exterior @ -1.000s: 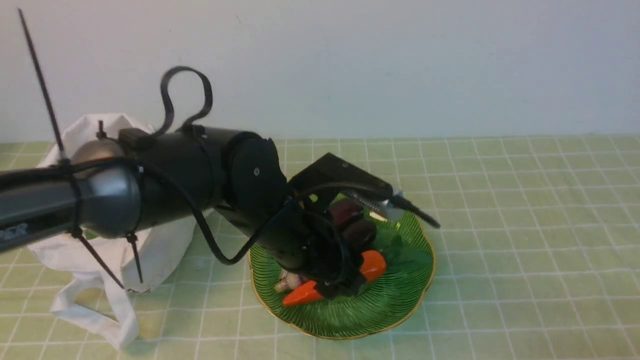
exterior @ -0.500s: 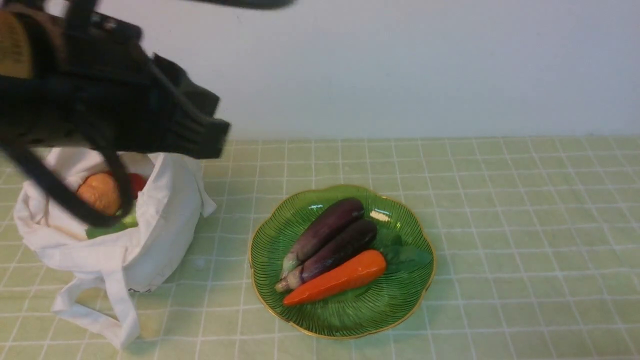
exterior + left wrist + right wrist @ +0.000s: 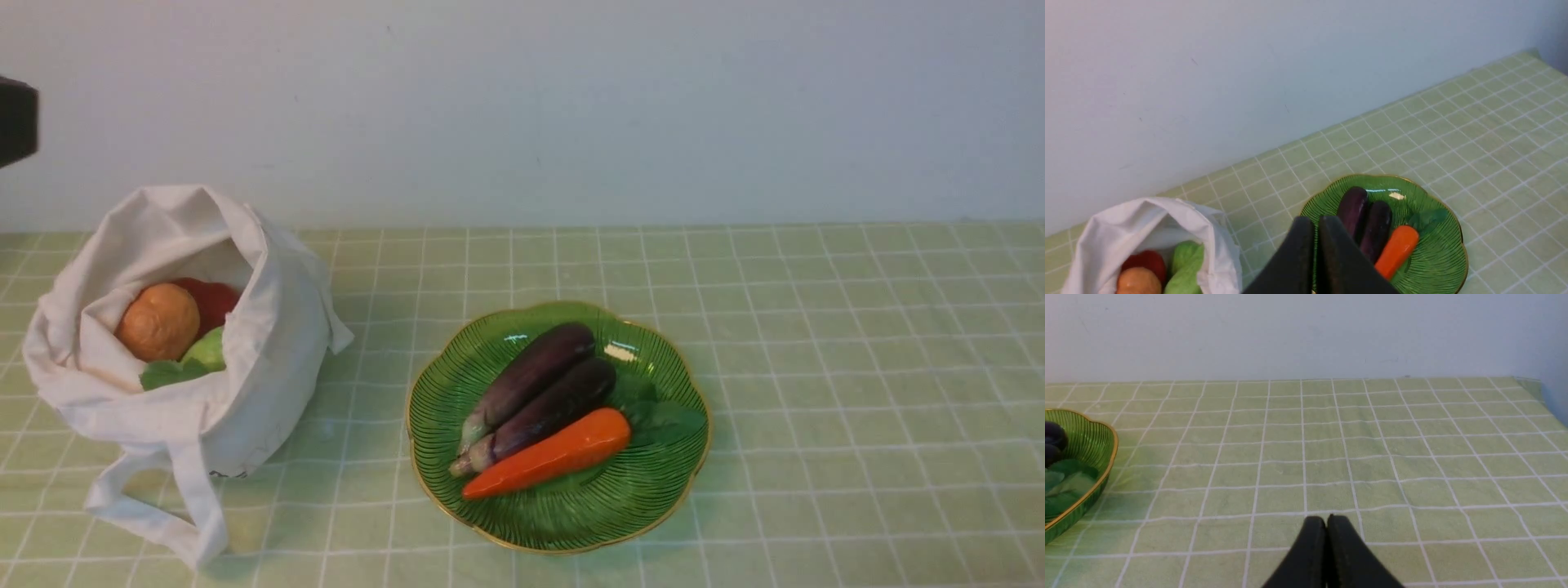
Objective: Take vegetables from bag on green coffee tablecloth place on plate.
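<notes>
The green glass plate (image 3: 620,506) sits mid-table on the green checked tablecloth (image 3: 857,343). On it lie the orange carrot (image 3: 551,456) with green leaves and two purple eggplants (image 3: 535,371). The white bag (image 3: 245,392) stands open at the left, holding a tan-brown vegetable (image 3: 157,322), a red one (image 3: 214,300) and a pale green one (image 3: 206,349). My left gripper (image 3: 1315,222) is shut and empty, raised high at the far left. My right gripper (image 3: 1326,521) is shut and empty over bare cloth, right of the plate (image 3: 1081,445).
A plain pale wall (image 3: 571,106) rises behind the table. The bag's strap handles (image 3: 155,514) trail on the cloth near the front left. A dark part of my left arm (image 3: 16,118) shows at the front view's left edge.
My left arm has lifted off the plate and swung left and up, nearly out of the front view. The carrot stays on the plate, and the bag's contents are uncovered.
</notes>
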